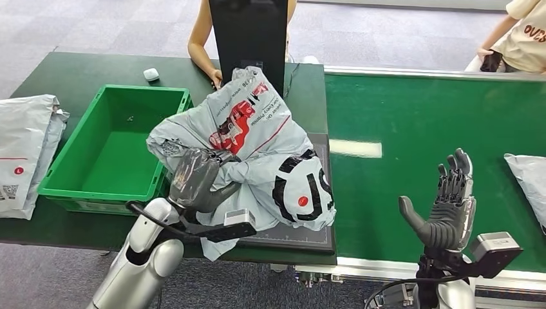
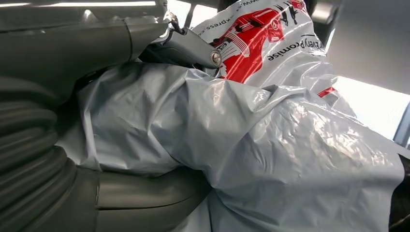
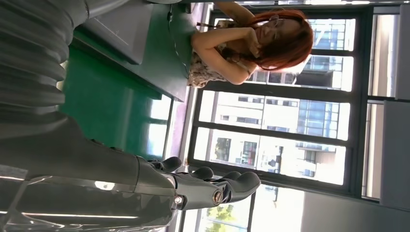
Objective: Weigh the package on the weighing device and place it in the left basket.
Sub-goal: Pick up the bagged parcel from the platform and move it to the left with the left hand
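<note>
We see the left hand [image 1: 196, 180] gripping the crumpled grey plastic package [image 1: 257, 148], fingers closed into its folds; it sits bunched over the flat dark scale [image 1: 309, 238], just beside the green basket [image 1: 106, 151]. Right hand [image 1: 447, 206] is raised over the green belt [image 1: 418, 129], fingers spread, holding nothing. Black monitor [image 1: 248, 35] stands behind the package; other glossy mailers [image 1: 26, 151] lie left.

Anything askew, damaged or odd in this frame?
Nothing is damaged or spilled. The grey package is heavily crumpled and bunched in the left hand, part over the dark scale, part draped past its edge towards the green basket. The right hand hangs open above the belt.
</note>
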